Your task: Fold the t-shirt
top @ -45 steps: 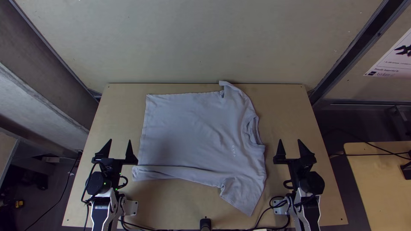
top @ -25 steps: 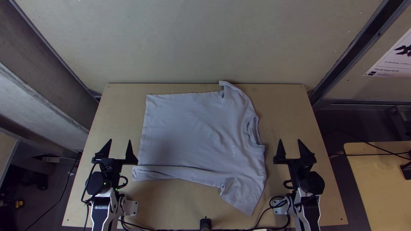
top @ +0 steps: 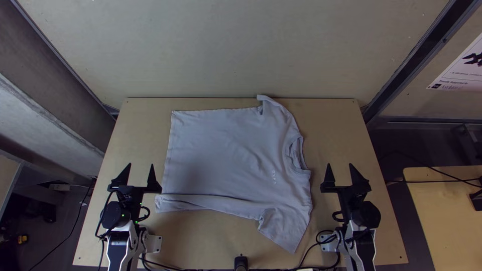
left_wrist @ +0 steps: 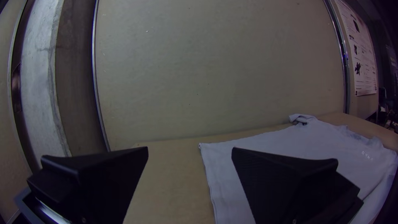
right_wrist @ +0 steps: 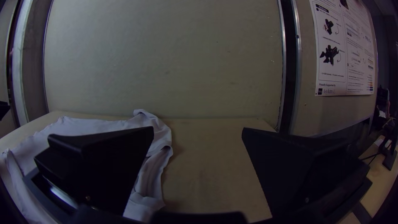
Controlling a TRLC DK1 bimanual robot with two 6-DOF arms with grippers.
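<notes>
Pale back wall (top: 231, 45) across the upper frame, with a light wooden table (top: 115, 150) below it, filled the middle and lower frame. One grey-white t-shirt (top: 221, 150) lay spread on the table at centre, its collar (top: 297, 153) toward the right, its lower edge turned over in a narrow strip, one sleeve (top: 286, 231) pointing to the lower right. Two black grippers: left gripper (top: 140, 173) at lower left, fingers wide apart, near the hem; right gripper (top: 340, 173) at lower right, fingers likewise wide, nothing between.

Wooden table (top: 336, 125); on it, pale t-shirt (top: 226, 150), mostly spread.
</notes>
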